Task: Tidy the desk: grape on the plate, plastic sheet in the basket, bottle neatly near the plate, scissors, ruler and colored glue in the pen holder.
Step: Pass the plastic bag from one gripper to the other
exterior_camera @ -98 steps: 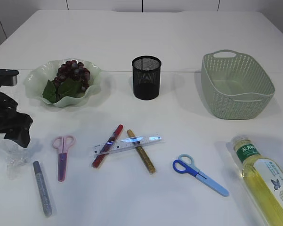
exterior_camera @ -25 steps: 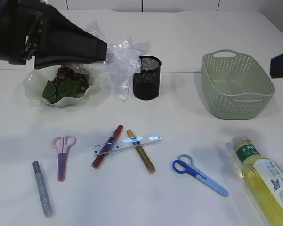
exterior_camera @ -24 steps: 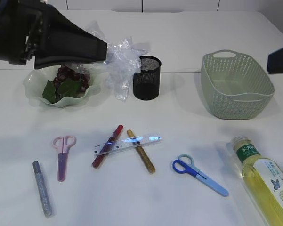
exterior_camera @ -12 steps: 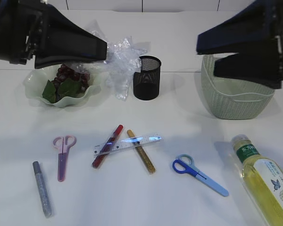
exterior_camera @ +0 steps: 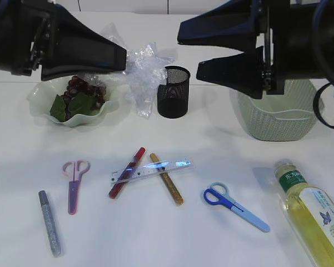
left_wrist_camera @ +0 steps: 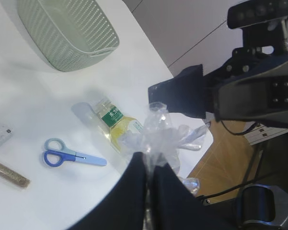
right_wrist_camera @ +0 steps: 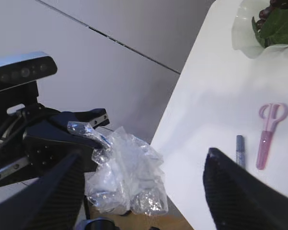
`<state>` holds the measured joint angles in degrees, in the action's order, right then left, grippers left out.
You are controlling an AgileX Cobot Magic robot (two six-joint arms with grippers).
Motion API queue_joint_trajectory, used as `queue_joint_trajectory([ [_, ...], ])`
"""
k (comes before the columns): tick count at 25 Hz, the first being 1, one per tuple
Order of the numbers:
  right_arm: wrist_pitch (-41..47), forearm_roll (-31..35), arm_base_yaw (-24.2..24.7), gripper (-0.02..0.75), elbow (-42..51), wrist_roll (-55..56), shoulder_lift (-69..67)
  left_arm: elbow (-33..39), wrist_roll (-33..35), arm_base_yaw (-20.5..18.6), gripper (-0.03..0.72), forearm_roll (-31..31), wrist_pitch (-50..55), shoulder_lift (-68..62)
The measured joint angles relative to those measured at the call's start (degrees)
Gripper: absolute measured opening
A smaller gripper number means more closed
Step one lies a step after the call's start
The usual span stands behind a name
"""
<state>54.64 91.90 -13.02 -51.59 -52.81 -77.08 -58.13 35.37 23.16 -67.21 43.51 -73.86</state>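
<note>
So this looks like the plastic sheet step, and I'd guess a handoff between the arms is coming. Biggest things first: the white bench (exterior_camera: 172, 233) is covered with stuff that isn't sorted yet, and both arms are up in the air over the back half of it. The left gripper (exterior_camera: 122, 57) has its fingers clamped shut on the crumpled plastic sheet (exterior_camera: 140, 72), which hangs in mid-air between the plate (exterior_camera: 44, 103) and the pen holder (exterior_camera: 173, 92). The right gripper (exterior_camera: 190, 50) is pointed at it from the other side with its fingers spread wide and nothing in them, close to the sheet but not touching as far as I can tell. The basket (exterior_camera: 278, 119) sits on the right, its top partly hidden behind the right arm. The bottle (exterior_camera: 311, 214) lies on its side at the front right corner, nowhere near the plate. The grape (exterior_camera: 84, 88) is already on the plate. Smaller bits on the bench: ruler (exterior_camera: 150, 171) lying across two glue sticks, a grey glue stick (exterior_camera: 49, 221), blue scissors (exterior_camera: 236, 207) and pink scissors (exterior_camera: 74, 183). Next move, I reckon: the right fingers need to slide around a good bunch of plastic and close before the left lets go, then carry it over the basket.
</note>
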Motion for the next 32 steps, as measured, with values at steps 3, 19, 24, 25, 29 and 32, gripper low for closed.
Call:
queue_joint_trajectory([
  [3, 2.39, 2.46, 0.00, 0.598, 0.00, -0.86, -2.11, 0.00, 0.11, 0.00, -0.006, -0.12, 0.00, 0.00],
  [19, 5.14, 4.46, -4.56, 0.595, 0.00, -4.52, -5.16, 0.00, 0.63, 0.00, -0.006, -0.12, -0.63, 0.00],
  [24, 5.23, 7.45, -5.10, 0.592, -0.17, -5.32, -6.37, 0.00, 0.72, 0.00, -0.006, -0.38, -0.67, 0.00],
  [25, 5.23, 7.71, -5.10, 0.587, -0.17, -5.42, -6.37, 0.00, 0.72, 0.00, -0.006, -0.66, -0.67, 0.00],
  [29, 5.23, 8.05, -5.19, 0.512, -0.17, -5.64, -6.37, 0.00, 0.72, 0.00, -0.006, -1.89, -0.67, 0.00],
  [32, 5.23, 8.55, -5.67, 0.422, -0.17, -5.77, -6.37, 0.00, 0.83, 0.00, -0.006, -2.04, -0.76, 0.00],
])
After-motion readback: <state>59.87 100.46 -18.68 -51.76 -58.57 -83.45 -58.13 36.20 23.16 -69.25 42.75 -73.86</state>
